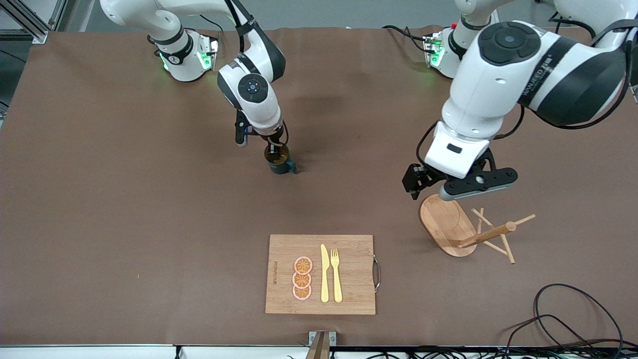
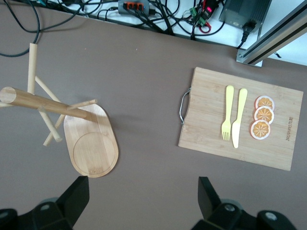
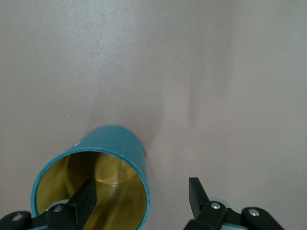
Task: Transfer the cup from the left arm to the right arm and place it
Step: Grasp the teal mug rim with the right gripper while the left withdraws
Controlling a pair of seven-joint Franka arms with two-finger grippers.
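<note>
The cup (image 1: 280, 162), a small dark teal mug with a mustard-yellow inside, stands upright on the brown table toward the right arm's end. My right gripper (image 1: 275, 149) is directly over it and open. In the right wrist view the cup (image 3: 110, 148) fills the lower corner, and the right gripper (image 3: 141, 187) straddles its wall, with one finger inside the rim and the other outside, neither pressing. My left gripper (image 1: 461, 184) hangs open and empty over the wooden rack's oval base (image 1: 446, 224). In the left wrist view the left gripper (image 2: 143, 184) shows only bare table between its fingers.
A wooden peg rack (image 1: 491, 234) with an oval base (image 2: 91, 143) is at the left arm's end. A cutting board (image 1: 349, 294) nearer the front camera carries a yellow knife, a fork and orange slices; it also shows in the left wrist view (image 2: 211, 129). Cables (image 1: 573, 319) lie at the table's front corner.
</note>
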